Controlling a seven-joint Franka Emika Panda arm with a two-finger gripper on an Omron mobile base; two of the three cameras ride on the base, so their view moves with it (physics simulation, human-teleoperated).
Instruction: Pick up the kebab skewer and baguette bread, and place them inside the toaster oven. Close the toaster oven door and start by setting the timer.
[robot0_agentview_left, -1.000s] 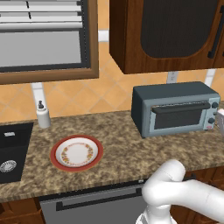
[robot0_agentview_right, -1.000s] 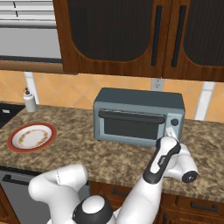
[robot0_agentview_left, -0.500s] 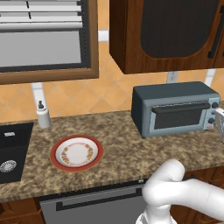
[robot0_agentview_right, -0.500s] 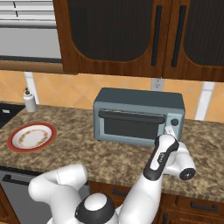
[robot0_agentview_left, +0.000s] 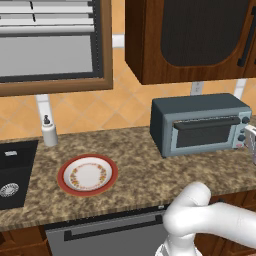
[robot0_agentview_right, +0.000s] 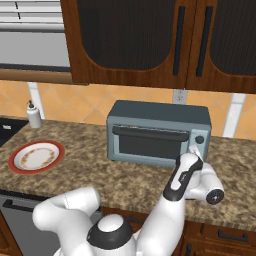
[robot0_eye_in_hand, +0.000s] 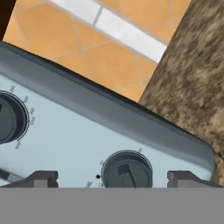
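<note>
The blue-grey toaster oven (robot0_agentview_left: 200, 125) (robot0_agentview_right: 157, 132) stands on the counter against the wall. Its toaster oven door (robot0_agentview_right: 149, 144) is shut, with the dark bar handle along its top. My gripper (robot0_agentview_right: 194, 150) (robot0_agentview_left: 250, 139) is at the oven's right front, right at the knob panel. In the hand view the gripper (robot0_eye_in_hand: 113, 179) is open. Its fingertips (robot0_eye_in_hand: 41, 178) stand to either side of a dark round knob (robot0_eye_in_hand: 127, 169), and another knob (robot0_eye_in_hand: 8, 117) sits at the left edge. The kebab skewer and the baguette bread are hidden.
A red-rimmed plate (robot0_agentview_left: 87, 175) (robot0_agentview_right: 36, 156) lies on the granite counter left of the oven. Further left are a soap bottle (robot0_agentview_left: 48, 131) and a black sink (robot0_agentview_left: 14, 172). Dark wood cabinets (robot0_agentview_right: 150, 40) hang above the oven.
Almost nothing: the hand has shifted very slightly at the oven's knob panel, and the jaws stay wide.
</note>
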